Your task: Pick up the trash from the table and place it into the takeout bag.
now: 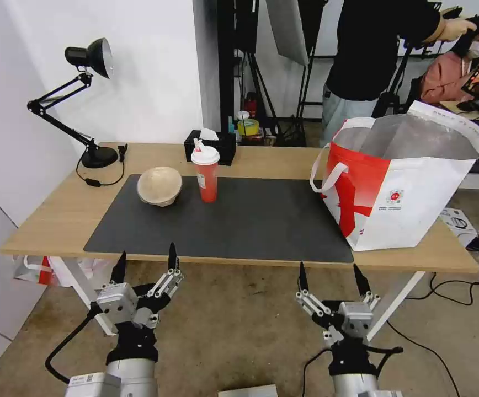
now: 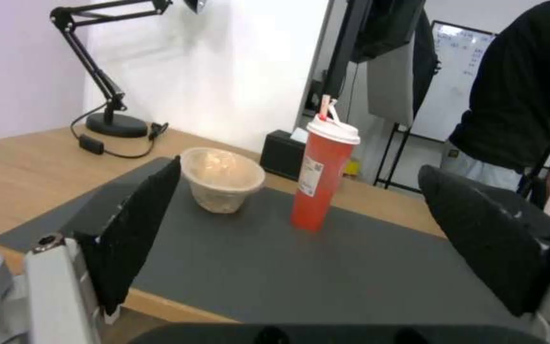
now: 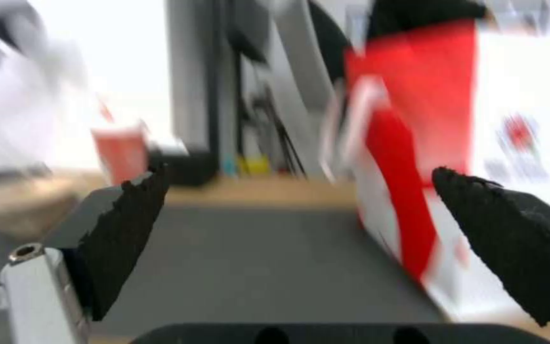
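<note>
Light wood forms the table [image 1: 57,215], with a dark grey matte mat [image 1: 239,220] laid on it. Head view: a beige paper bowl [image 1: 159,186], upright on its base, and a tall red cup [image 1: 205,173] with white lid and straw stand on the mat's far left part, just beside each other. The takeout bag [image 1: 399,182], glossy white and red with foil lining, stands open at the table's right end. The left gripper [image 1: 144,260] and right gripper [image 1: 330,275] are held below the near edge, fingers spread, empty. Judged: no pickup is begun; a reach to bowl or cup is called for.

Left wrist view: the bowl's fibrous wall and the cup's smooth wall are seen between the spread fingers [image 2: 136,229].

Right wrist view: the bag's red panel is seen ahead; fingers [image 3: 122,229] spread.
</note>
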